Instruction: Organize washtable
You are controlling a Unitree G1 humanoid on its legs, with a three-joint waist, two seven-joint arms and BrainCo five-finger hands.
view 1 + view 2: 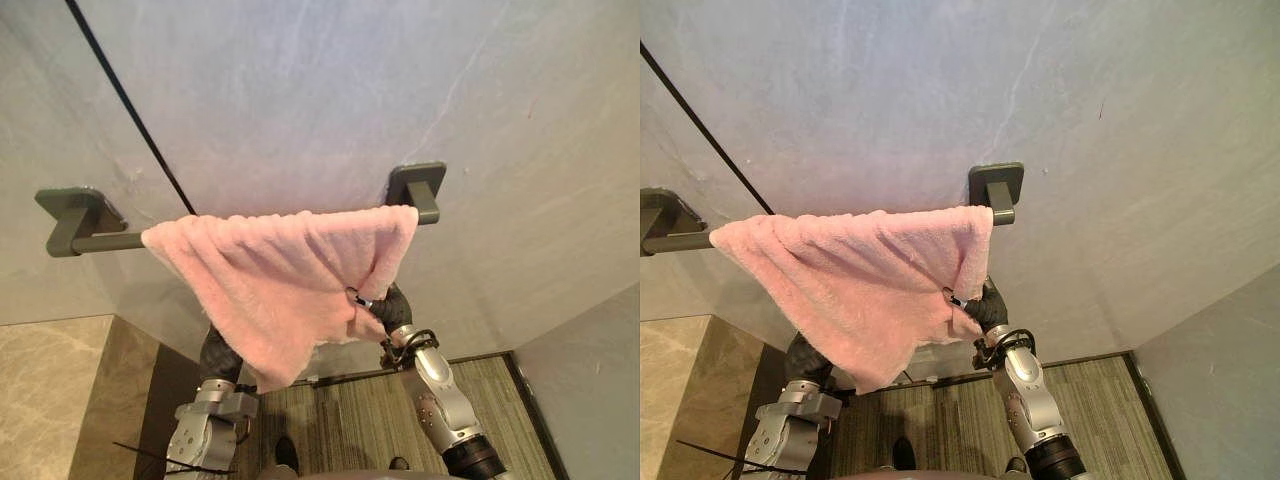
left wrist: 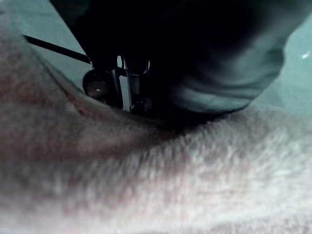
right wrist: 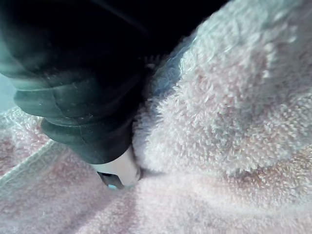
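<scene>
The right hand (image 1: 388,310) was up at the lower right edge of the pink towel (image 1: 280,270), and it had the cloth nipped: a silver finger showed in front of the fold while the dark ribbed cover sat just behind it, and the towel bunched and drew in toward that spot. In the right wrist view one dark-tipped finger (image 3: 118,174) pressed into the pile, with the towel humped over the hand beside it.

The towel itself hung over the towel bar (image 1: 110,241) on the far wall, spread from near the bar's left end to its right end. Its top edge lay along the bar, and its lower edge sagged to a point down on the left. The left stretch of the bar was bare.

The left hand (image 1: 220,352) was raised behind the hanging point of the towel, its dark cover showing below the cloth; I could not tell whether it was clenched or released.

The bar was held by two dark brackets, the right bracket (image 1: 415,185) touching the towel's corner and the left bracket (image 1: 75,215) a short way from it. Below lay striped carpet (image 1: 350,410), with a beige stone panel (image 1: 50,390) to the left.
</scene>
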